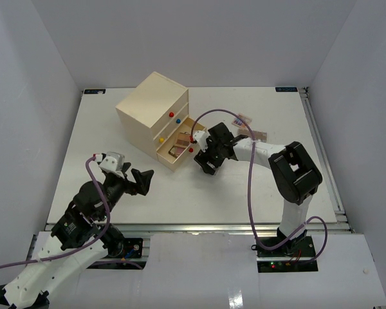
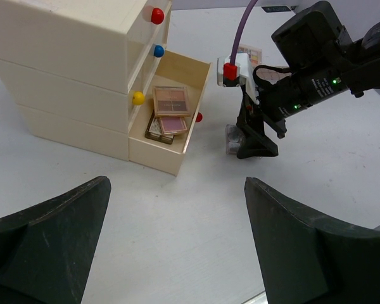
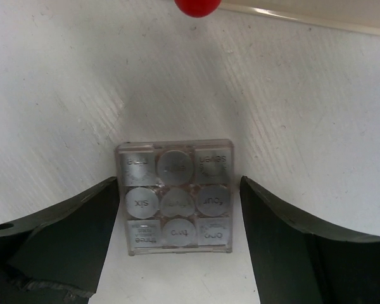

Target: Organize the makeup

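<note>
Straddles the silver palette with the right gripper: jaws spread, one finger on each side, neither touching, probably lined up for a pinch across its width. Lies flat on the table at mid-frame in the right wrist view, just below the red knob of the pulled-out bottom drawer, near enough for a short carry. Already holds pink and brown palettes, stacked. Keeps the left gripper at lower left of the top view, jaws spread and empty, seemingly parked clear. Leaves more flat pieces at upper right.
</note>
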Tool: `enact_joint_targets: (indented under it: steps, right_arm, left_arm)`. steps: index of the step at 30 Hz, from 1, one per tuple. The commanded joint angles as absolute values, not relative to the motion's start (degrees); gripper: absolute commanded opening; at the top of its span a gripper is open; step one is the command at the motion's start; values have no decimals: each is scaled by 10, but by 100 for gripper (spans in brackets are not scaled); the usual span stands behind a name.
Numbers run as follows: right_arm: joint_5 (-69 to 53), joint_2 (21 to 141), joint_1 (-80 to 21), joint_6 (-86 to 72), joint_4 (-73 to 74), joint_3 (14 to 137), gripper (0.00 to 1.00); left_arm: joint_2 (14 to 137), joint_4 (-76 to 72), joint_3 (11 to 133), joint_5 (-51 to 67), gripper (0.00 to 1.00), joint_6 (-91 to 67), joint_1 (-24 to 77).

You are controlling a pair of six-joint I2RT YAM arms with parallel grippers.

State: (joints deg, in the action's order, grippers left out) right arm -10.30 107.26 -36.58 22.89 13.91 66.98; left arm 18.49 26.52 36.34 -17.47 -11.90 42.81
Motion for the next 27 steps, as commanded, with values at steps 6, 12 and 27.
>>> enact_joint_targets:
  steps: [6,12,27]
  right_arm:
    - [-140,1064,-351,254,184,674,47]
    - [-155,981,-356,295,185,698,28]
    - [-83,1037,-466,677,174,870,32]
  left_arm:
    - [199,262,362,-175,98,-122,425]
    - [201,261,361,-176,98,-121,425]
    - [209,267,361,-203,98,-122,425]
